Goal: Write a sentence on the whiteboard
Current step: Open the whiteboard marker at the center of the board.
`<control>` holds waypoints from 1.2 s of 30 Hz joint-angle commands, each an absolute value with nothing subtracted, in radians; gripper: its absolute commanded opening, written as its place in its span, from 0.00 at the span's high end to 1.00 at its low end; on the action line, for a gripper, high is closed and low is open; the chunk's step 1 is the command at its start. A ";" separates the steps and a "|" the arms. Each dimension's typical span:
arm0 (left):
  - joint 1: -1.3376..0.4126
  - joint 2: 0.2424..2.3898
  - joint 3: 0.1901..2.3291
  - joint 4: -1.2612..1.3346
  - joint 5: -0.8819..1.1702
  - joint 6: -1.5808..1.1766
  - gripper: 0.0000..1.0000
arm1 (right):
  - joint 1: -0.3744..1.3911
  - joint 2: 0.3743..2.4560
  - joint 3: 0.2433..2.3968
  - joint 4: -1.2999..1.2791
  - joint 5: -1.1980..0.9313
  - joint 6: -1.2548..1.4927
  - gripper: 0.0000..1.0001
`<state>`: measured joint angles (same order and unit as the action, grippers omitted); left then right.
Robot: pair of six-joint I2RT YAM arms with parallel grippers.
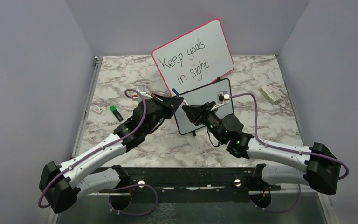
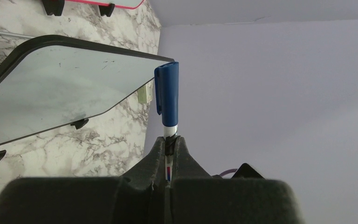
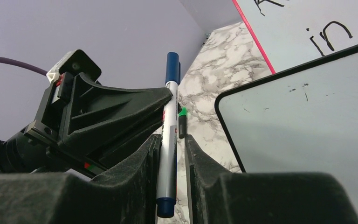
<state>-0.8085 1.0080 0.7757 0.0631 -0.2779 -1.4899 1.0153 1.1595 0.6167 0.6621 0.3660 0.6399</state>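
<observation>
The small black-framed whiteboard [image 1: 207, 112] [image 2: 51, 88] [image 3: 307, 121] stands tilted back on the marble table, and only a few faint specks show on it; no sentence is in view. A white marker with a blue cap [image 2: 167, 95] [image 3: 169, 140] hangs in the air between both arms, just left of the board. My left gripper [image 1: 179, 100] [image 2: 170, 140] is shut on the barrel just below the cap. My right gripper [image 1: 189, 111] [image 3: 172, 137] straddles the marker's rear end. One finger touches the barrel and a narrow gap shows at the other.
A larger pink-framed board [image 1: 193, 51] with black writing leans at the back, just behind the small one. A green-capped marker [image 1: 115, 112] [image 3: 182, 122] lies at the left. A white block [image 1: 270, 94] sits at the right. Lilac walls enclose the table.
</observation>
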 commanded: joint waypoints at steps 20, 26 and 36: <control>-0.823 1.000 0.721 0.132 -0.264 -1.583 1.00 | 1.020 1.122 0.572 0.736 0.443 0.654 0.90; -0.822 0.970 0.708 0.084 -0.281 -1.480 0.78 | 1.020 1.061 0.580 0.631 0.437 0.601 1.00; -0.821 0.903 0.830 -0.143 -0.309 -0.873 0.35 | 0.990 0.899 0.660 0.272 0.328 0.485 1.00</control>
<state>-0.8204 0.9524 0.7647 -0.0399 -0.2821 -1.2156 1.0050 0.9558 0.6010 0.4599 0.3935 0.5465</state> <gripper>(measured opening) 0.593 0.157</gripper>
